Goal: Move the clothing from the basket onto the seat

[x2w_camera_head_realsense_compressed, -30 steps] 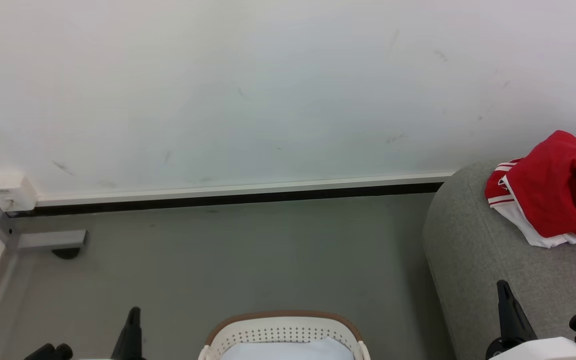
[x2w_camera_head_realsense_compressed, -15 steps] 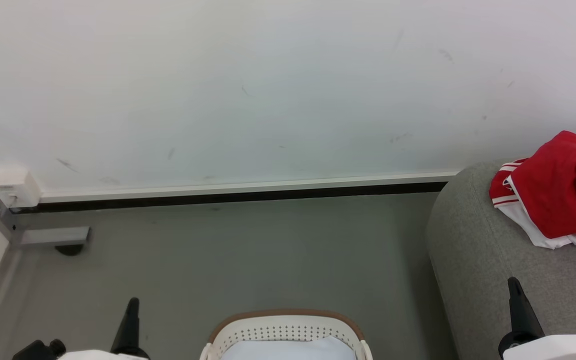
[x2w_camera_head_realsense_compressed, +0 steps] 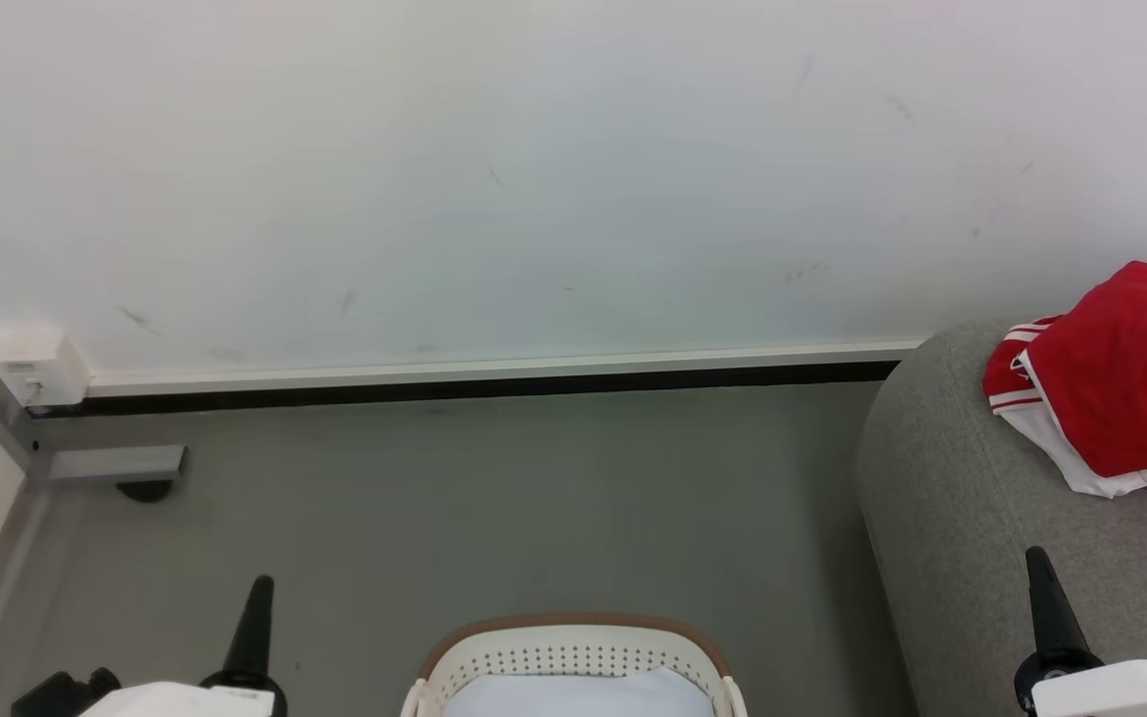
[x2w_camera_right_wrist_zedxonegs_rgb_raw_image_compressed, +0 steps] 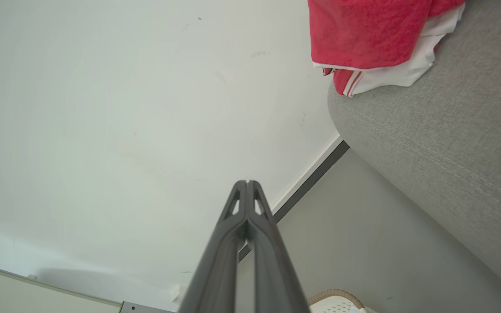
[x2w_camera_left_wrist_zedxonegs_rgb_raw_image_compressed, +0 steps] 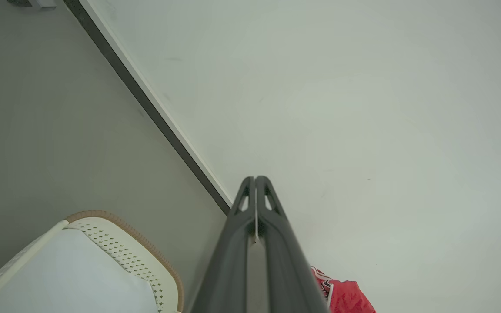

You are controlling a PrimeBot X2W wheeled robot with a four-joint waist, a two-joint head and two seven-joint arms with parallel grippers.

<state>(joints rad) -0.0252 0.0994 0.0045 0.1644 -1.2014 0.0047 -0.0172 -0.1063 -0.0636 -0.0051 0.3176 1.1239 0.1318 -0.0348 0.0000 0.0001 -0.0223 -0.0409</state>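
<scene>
The red clothing with white panels lies bunched on the grey seat at the right; it shows too in the right wrist view and as a corner in the left wrist view. The white basket with its brown rim stands on the floor at bottom centre, a white cloth lying inside it. My left gripper is shut on nothing, left of the basket. My right gripper is shut too, empty, over the seat's front.
A white wall with a dark skirting strip runs behind the grey floor. A metal frame with a small white box stands at the left corner.
The camera has drifted slightly, shifting the scene rightward. Both grippers have risen a little higher into the head view. The clothing lies unchanged on the seat.
</scene>
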